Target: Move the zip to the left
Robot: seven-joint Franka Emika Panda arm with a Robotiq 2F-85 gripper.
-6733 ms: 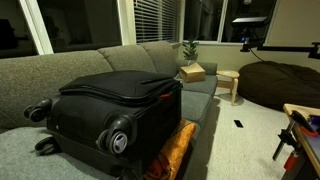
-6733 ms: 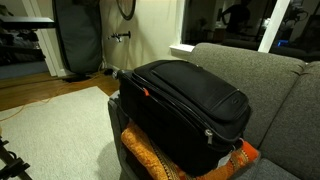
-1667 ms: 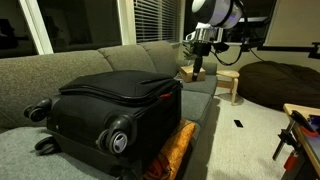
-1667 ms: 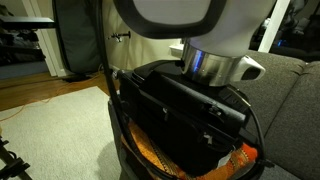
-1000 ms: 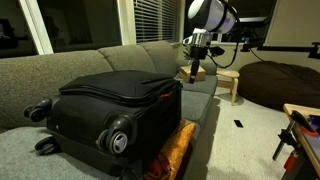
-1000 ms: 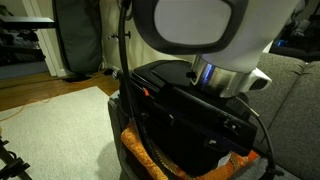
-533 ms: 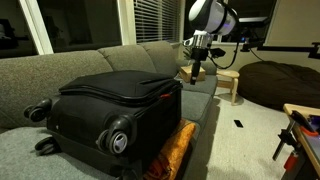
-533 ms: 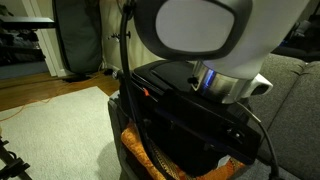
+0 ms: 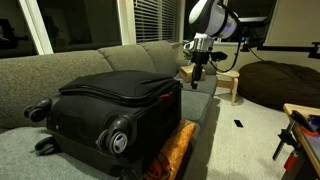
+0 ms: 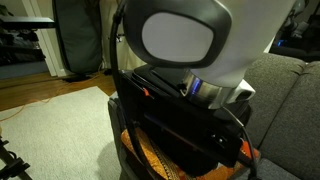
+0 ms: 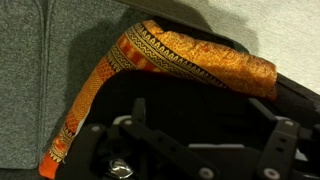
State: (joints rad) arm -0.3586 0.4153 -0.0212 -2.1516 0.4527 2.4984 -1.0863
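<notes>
Black fabric suitcase [image 9: 100, 120] lies on the grey sofa [image 9: 60, 62], its zip [image 9: 120, 97] untouched along the lid seam, while the gripper [image 9: 199, 72], freshly swung in above, has its jaws fully open.

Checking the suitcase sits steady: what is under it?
An orange patterned fabric sticks out beneath the suitcase, on the grey sofa. How far it reaches underneath is covered.
</notes>
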